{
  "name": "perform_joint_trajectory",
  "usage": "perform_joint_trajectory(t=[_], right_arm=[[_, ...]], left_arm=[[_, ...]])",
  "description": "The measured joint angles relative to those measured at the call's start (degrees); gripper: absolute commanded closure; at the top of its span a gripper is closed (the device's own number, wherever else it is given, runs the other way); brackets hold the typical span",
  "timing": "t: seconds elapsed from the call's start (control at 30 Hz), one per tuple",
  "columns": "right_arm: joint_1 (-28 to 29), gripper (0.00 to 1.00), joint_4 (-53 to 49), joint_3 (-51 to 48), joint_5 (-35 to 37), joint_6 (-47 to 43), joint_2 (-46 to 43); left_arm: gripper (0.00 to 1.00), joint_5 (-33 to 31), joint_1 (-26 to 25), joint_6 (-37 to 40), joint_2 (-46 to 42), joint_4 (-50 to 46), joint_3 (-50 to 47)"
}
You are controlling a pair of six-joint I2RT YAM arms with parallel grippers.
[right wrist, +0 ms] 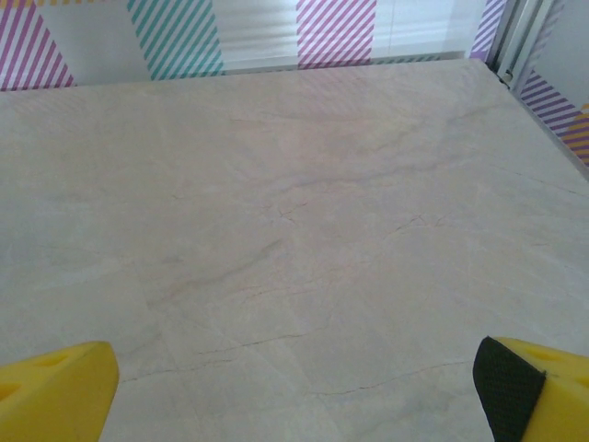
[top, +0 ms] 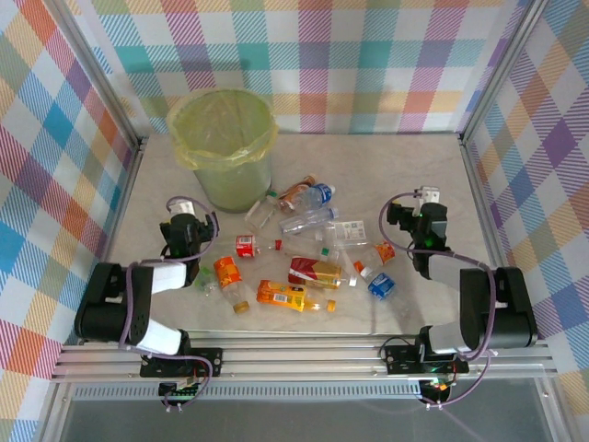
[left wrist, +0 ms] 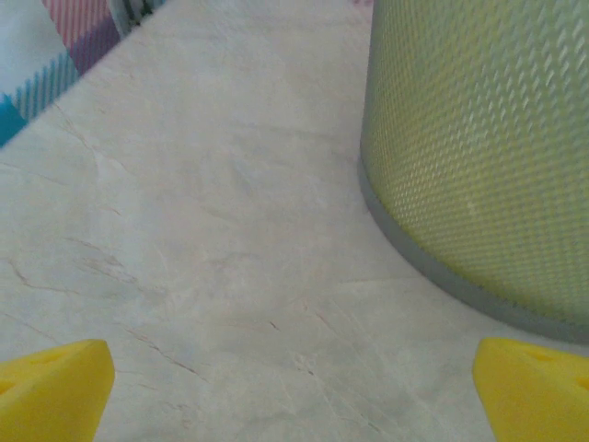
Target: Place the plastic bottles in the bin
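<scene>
Top external view has the left gripper (top: 187, 214) and right gripper (top: 419, 210) both spread wide and empty, bottles (top: 313, 272) strewn at five o'clock from the bin (top: 230, 180), so best to pinch the nearest orange bottle (top: 227, 273) mid-body and lift over the rim.

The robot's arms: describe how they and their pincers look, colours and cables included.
Both the left arm and right arm have bulky black joints joined by white links, with greyish-purple cables looping alongside. The left pincer has wedge-shaped bright yellow fingertips; the right pincer matches, with a black textured pad on one fingertip.
</scene>
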Motion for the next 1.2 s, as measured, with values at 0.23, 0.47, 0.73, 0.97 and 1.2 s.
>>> perform_joint_trajectory(t=[0.23,0.47,0.73,0.97,1.2], right_arm=[[0.0,0.00,-7.0,0.5,2.5,1.3,-4.8],[0.0,0.00,-16.6,2.9,5.1,4.9,-12.4],[0.0,0.00,-25.2,6.4,5.8,7.6,-13.8],[0.0,0.00,-30.8,10.5,5.6,8.7,-11.5],[0.0,0.00,-33.1,10.9,5.6,9.1,-10.8]], left_arm=[[0.00,-2.8,0.0,-1.8,-12.8,-9.1,1.0],[0.00,-4.2,0.1,-12.0,-30.1,-29.0,4.1],[0.00,-3.9,0.1,-30.7,-46.3,-54.8,7.0],[0.00,1.6,0.1,-40.6,-49.2,-71.6,7.2],[0.00,5.5,0.1,-43.5,-46.5,-77.2,6.3]])
